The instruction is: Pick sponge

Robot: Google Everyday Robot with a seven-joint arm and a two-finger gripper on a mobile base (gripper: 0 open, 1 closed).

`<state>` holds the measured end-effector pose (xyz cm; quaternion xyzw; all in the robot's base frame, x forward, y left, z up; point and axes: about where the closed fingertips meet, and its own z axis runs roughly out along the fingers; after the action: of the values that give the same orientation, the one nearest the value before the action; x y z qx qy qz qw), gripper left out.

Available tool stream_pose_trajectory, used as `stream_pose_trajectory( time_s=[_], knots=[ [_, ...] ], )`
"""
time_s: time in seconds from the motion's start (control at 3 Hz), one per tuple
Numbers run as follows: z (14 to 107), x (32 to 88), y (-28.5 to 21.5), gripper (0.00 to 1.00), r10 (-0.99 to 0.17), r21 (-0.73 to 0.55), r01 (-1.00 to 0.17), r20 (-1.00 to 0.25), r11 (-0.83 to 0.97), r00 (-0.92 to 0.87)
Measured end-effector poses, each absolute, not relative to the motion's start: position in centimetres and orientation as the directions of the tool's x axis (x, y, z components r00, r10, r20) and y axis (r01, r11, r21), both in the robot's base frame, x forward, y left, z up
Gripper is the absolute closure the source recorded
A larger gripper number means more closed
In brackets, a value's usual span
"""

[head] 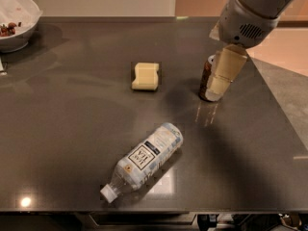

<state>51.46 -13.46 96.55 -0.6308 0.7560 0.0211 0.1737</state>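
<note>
The sponge (145, 76) is a small pale yellow block with a notch in one edge. It lies flat on the dark table (72, 124), a little behind the middle. My gripper (219, 86) hangs from the grey arm at the upper right, its cream fingers pointing down and to the left. It is in front of a brown can (207, 78) and covers most of it. The gripper is well to the right of the sponge and apart from it.
A clear plastic bottle (144, 160) with a white label lies on its side near the front of the table. A white bowl (14, 20) with dark food stands at the back left corner. The table's right edge runs to the right of the can.
</note>
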Motion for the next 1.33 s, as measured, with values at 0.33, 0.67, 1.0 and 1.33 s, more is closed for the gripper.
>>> stream_pose_trajectory(
  time_s=[0.33,0.67,1.0,1.33],
  knots=[
    [95.7,54.2,-9.4,0.00,-0.933,-0.155,-0.963,-0.322,0.219,-0.161],
    [93.7,56.3,-5.4,0.00,-0.919,-0.116,-0.961,-0.340,0.251,-0.200],
    [91.5,57.8,-2.3,0.00,-0.906,-0.108,-0.946,-0.337,0.306,-0.255],
    [88.3,59.3,-0.8,0.00,-0.884,-0.074,-0.922,-0.321,0.380,-0.338]
  ],
)
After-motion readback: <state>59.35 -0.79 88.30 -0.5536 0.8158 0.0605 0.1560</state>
